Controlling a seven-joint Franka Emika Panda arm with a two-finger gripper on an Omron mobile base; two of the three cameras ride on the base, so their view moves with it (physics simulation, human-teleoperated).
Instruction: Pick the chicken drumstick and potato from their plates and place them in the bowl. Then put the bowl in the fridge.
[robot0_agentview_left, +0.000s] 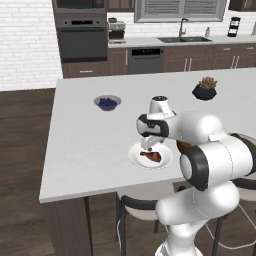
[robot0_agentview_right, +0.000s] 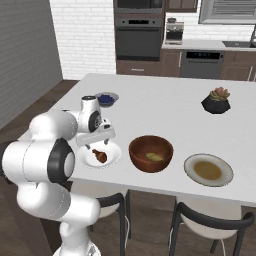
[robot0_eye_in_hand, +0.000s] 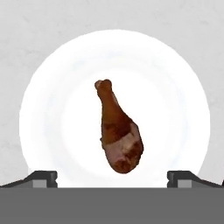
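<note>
Pincer (robot0_eye_in_hand: 112, 177) spread wide, holding nothing, poised above the small reddish-brown roasted drumstick (robot0_eye_in_hand: 117, 131) — which lay on the plain white round plate (robot0_eye_in_hand: 52, 118) on the pale grey tabletop (robot0_agentview_right: 165, 105). Yellowish-tan potato (robot0_agentview_right: 154, 157) sat inside the deep reddish-brown wooden bowl (robot0_agentview_right: 150, 165) — just beside that plate.

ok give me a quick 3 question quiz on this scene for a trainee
1. True or false: the potato already lies in the wooden bowl.
2. Where is the chicken drumstick? A) in the bowl B) on the white plate C) in the gripper
3. Fill in: the gripper hangs over the drumstick with its jaws ____.

Key: 1 true; 2 B; 3 open
</note>
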